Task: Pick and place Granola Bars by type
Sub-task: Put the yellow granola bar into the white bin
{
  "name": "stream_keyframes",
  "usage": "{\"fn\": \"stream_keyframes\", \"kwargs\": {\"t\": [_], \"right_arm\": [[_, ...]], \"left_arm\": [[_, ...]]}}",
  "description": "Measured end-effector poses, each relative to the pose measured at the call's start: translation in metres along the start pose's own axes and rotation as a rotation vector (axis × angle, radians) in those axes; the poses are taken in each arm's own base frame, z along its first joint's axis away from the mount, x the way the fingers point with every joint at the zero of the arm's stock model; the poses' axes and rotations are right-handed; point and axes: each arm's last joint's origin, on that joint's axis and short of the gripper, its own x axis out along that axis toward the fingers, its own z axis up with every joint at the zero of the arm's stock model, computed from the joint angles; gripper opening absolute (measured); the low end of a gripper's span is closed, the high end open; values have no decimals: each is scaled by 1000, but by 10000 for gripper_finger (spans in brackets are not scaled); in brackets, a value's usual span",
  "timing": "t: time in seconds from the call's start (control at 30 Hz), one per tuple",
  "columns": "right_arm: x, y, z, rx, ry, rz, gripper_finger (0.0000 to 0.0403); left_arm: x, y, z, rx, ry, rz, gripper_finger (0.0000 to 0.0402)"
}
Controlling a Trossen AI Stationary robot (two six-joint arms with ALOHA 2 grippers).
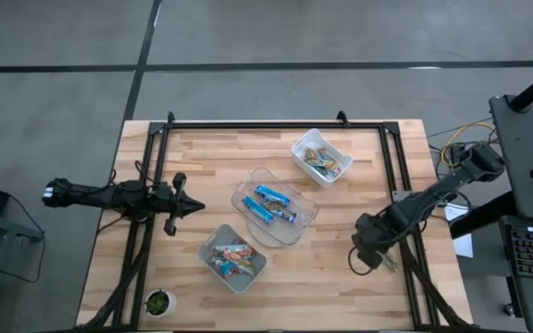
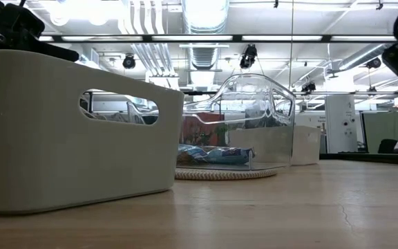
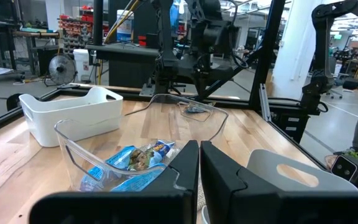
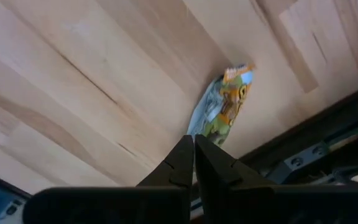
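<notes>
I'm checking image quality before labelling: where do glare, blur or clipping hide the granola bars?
Low view: ceiling lights blow out, and the clear bin shows reflections over the blue bars. Right wrist view: the greenish bar is soft, partly behind the shut right gripper. High view: even light, bars tiny. Left wrist view: the left gripper covers the bin's near edge.

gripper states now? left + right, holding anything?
Left gripper: jaws shut, empty, beside the clear plastic bin.
Right gripper: jaws shut on the end of a greenish-brown wrapped granola bar.
</notes>
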Motion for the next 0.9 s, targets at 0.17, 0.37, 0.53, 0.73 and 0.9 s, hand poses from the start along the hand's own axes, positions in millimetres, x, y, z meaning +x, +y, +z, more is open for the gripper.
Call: {"fn": "stream_keyframes", "kwargs": {"t": [0.17,0.37,0.53,0.73,0.9], "right_arm": [[-4,-1,13,-1,20,24,9],[-8,-6,27,-46,46,53,9],[-10,-15,36,-45,77,41,9],[-11,-20,44,-38,115,71,9],[-13,-24,51,-33,126,95,10]], "left_arm": [[0,0,0,0,0,0,0],[0,0,0,0,0,0,0],[0,0,0,0,0,0,0],[0,0,0,0,0,0,0],[0,0,0,0,0,0,0]]}}
